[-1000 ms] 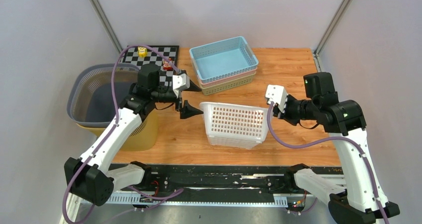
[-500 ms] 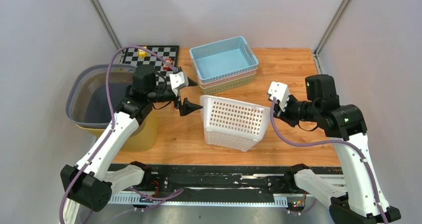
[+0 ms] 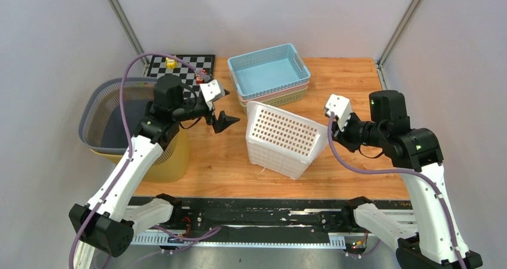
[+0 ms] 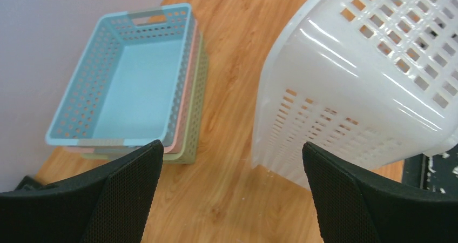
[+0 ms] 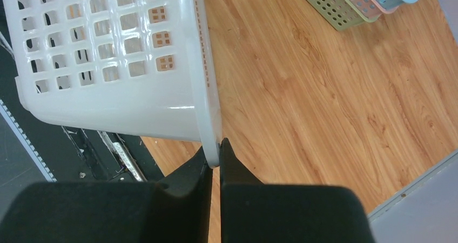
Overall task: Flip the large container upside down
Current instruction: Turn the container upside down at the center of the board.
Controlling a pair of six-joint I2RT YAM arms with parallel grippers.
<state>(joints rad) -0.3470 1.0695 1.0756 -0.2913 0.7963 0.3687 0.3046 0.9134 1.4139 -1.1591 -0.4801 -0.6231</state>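
Observation:
The large container is a white perforated basket [image 3: 281, 140] [image 4: 367, 81] [image 5: 108, 54] in the middle of the wooden table. It is tipped on its side, its perforated base facing up and left, one long edge resting on the table. My right gripper [image 3: 328, 137] [image 5: 216, 150] is shut on the right end of its rim, which is pinched between the two fingers. Left of the basket and above the table, my left gripper [image 3: 222, 110] [image 4: 232, 148] is open wide, apart from the basket, with only bare wood between its fingers.
A stack of trays [image 3: 269, 72] [image 4: 135, 81], blue over pink over green, stands just behind the basket. At the left edge, a grey round basket [image 3: 113, 116] sits on a yellow bin. A chessboard [image 3: 179, 66] with small pieces lies at the back left.
My right gripper has rolled the basket further over, so its base now faces more upward. The left gripper has moved up and toward the back of the table, away from the basket's end.

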